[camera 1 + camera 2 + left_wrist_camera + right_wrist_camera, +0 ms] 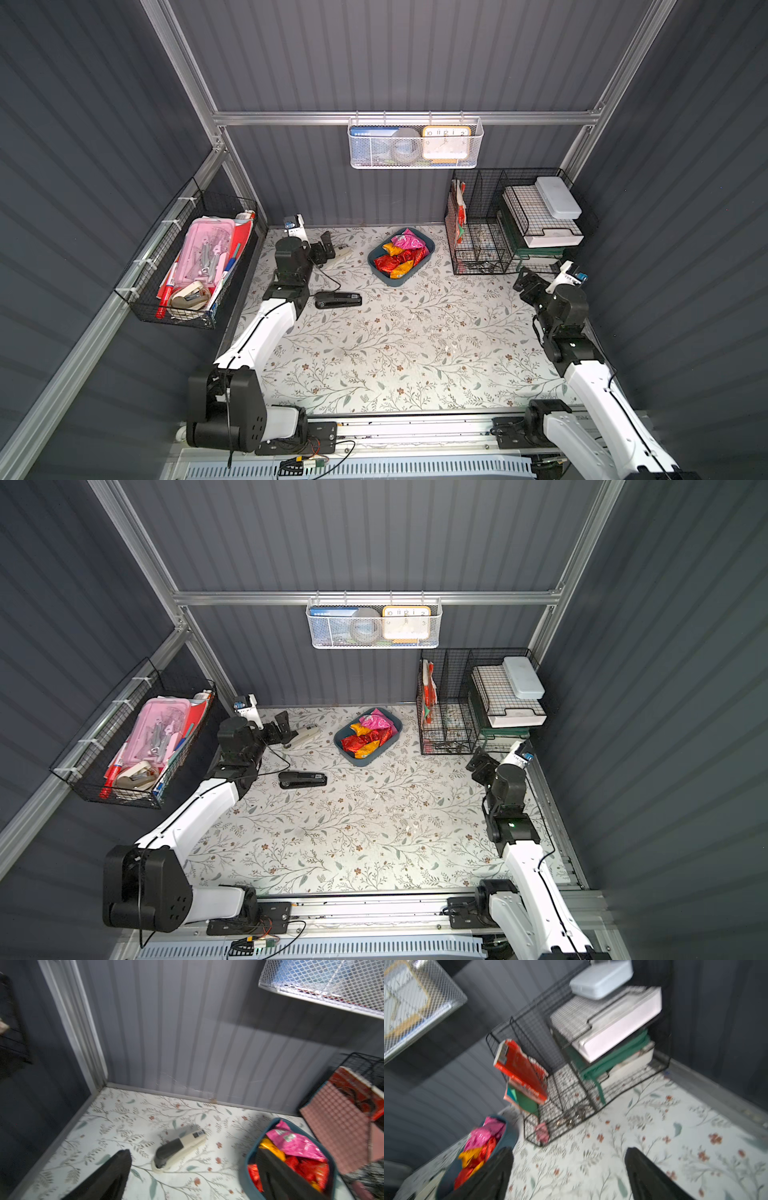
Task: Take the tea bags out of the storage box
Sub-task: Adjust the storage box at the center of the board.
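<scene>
Tea bags (399, 259), red, orange-yellow and pink foil sachets, piled inside teal storage box (390, 280) at rear centre of floral tabletop (395, 353). Left gripper (326, 248) jaws wide, empty, beside beige stapler (343, 252), left of box. Right gripper (525, 282) jaws spread, empty, near black wire rack (478, 249), right of box, apart from it.

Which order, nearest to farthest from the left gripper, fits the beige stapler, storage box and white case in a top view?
1. beige stapler, beside the left gripper
2. storage box, back centre
3. white case, on the right-hand wire rack
</scene>
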{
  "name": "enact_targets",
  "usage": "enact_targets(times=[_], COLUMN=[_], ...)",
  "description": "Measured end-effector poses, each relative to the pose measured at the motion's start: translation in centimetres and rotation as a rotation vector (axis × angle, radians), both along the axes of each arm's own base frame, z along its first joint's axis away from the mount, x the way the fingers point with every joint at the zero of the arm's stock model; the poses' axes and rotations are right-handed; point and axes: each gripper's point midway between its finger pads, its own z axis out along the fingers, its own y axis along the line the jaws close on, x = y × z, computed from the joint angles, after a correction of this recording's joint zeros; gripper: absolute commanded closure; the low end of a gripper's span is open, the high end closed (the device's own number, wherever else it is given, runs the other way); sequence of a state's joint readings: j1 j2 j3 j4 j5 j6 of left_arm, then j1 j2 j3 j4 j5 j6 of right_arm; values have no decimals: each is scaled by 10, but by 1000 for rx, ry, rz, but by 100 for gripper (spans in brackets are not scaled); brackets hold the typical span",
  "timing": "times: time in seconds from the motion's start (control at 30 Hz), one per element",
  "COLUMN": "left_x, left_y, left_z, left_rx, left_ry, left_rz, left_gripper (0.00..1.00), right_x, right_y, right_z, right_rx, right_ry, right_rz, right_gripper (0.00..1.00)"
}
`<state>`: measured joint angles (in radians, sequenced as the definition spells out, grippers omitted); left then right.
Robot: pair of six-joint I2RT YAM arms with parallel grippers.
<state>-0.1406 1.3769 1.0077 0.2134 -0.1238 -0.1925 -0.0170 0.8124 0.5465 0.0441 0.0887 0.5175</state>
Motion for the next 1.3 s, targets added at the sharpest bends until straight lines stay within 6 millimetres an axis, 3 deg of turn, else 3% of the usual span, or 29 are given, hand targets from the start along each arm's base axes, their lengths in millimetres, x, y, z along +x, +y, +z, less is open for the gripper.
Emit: enact_targets(times=[0.1, 0.27, 0.43, 0.6, 0.77, 0.93, 1.1, 1.3], left_x=[4, 1, 1, -1, 2, 17, 34, 38], left_y=[-29, -81, -103, -124, -133, -139, -143, -135], left_z=[-11, -68, -135, -173, -186, -188, -192, -202], left_rx=[-76, -206, -328, -413, -474, -522, -568, -587], left_ry=[90, 310, 533, 654, 685, 675, 672, 684], left_rz=[-70, -171, -165, -181, -185, -173, -144, -48], left_gripper=[1, 14, 19, 27, 33, 43, 61, 63], right_x=[-8, -22, -34, -33, -34, -35, -28, -24], right_y=[25, 69, 104, 123, 137, 147, 154, 156], right_z=[-24, -47, -47, -52, -68, -78, -73, -70], right_rx=[115, 225, 234, 224, 215, 205, 201, 207], right_ry=[103, 260, 320, 368, 432, 470, 471, 459], right_rz=[105, 242, 328, 353, 366, 378, 387, 383], right_gripper=[22, 23, 23, 23, 23, 23, 23, 23])
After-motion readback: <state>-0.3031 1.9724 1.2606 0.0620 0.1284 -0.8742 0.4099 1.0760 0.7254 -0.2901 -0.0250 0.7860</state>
